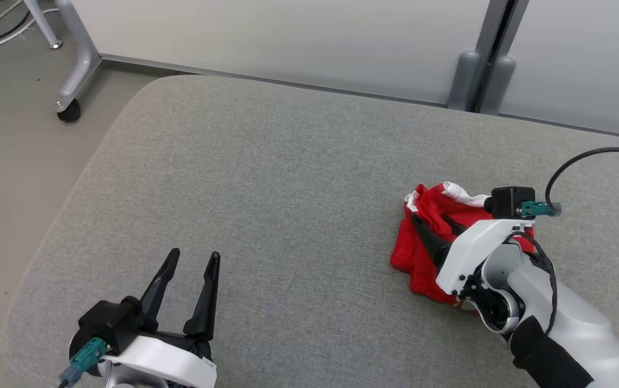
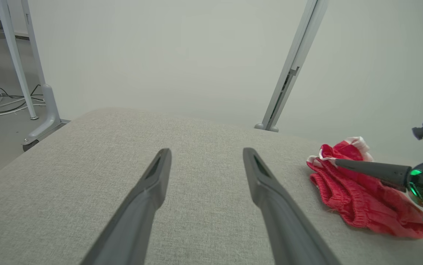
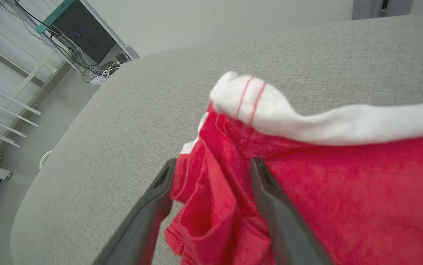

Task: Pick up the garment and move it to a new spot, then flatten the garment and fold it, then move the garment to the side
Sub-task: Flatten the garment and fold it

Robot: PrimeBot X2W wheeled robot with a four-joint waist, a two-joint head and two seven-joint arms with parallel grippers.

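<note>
At right of cushion [image 1: 287, 188]: crumpled garment [image 1: 412, 260]; bare room leftward to edge.

A grey padded surface [image 1: 287, 161] lies under the left gripper [image 1: 194, 253]; ahead of it (leftward) stands a caster-footed frame leg [image 1: 75, 86].

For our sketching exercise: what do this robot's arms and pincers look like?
The left pincer and right pincer each have two long, tapering dark fingers on a white housing with a teal connector. A black cable loops from the right arm's glossy white forearm.
</note>
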